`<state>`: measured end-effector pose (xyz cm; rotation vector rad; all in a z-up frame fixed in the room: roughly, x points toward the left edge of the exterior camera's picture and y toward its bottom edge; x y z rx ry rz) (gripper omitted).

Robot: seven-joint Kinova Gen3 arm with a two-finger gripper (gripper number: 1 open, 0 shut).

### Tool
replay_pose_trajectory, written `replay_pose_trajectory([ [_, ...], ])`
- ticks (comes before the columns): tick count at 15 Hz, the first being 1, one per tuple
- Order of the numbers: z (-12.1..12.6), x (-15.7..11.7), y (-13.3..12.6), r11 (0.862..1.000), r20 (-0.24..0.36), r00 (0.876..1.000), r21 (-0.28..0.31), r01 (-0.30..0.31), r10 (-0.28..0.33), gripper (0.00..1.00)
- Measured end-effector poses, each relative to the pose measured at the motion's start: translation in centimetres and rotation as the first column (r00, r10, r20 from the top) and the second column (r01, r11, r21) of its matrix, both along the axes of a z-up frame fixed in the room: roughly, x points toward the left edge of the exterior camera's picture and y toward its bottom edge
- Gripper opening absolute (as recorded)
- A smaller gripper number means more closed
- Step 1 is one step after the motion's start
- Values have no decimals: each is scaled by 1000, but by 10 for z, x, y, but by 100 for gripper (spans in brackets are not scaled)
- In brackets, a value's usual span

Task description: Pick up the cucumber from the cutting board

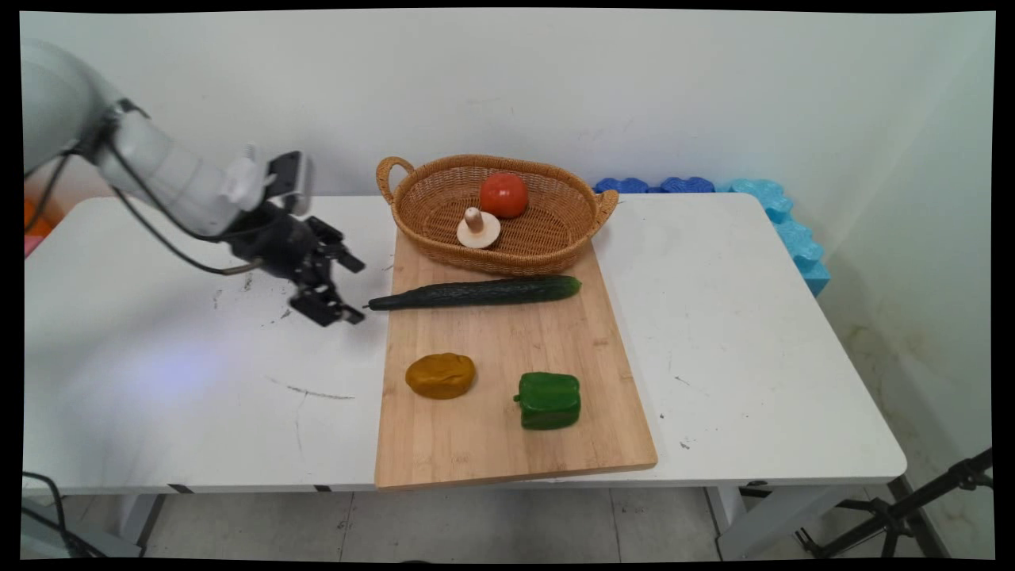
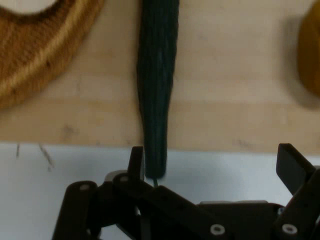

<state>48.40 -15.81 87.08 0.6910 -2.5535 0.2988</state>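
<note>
We see the end effector [image 1: 342, 289] spread wide and holding nothing, low over the worktop [image 1: 753, 317] just left of the cutting board [image 1: 507, 444]. The cucumber [image 1: 484, 292] lies across the board's far part, its thin stem end poking past the left edge toward the open fingers [image 2: 136, 160]; in the hand view one finger sits just beside that tip. Behind the cucumber a wicker basket [image 1: 555, 246] holds a tomato [image 1: 503, 195] and a mushroom [image 1: 478, 228]. On the board's near part lie a brown potato [image 1: 441, 375] and a green pepper [image 1: 548, 400]. We read no writing.
</note>
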Motion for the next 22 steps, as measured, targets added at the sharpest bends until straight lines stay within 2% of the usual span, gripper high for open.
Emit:
replay_pose_trajectory([
  [5, -23, -40, -29, 1000, -12, 1000, -24, -17, 17, 100],
  [10, -44, -67, -49, 999, -20, 1000, -41, -21, 20, 100],
  [22, -70, -93, -71, 998, -17, 999, -53, -35, 34, 100],
])
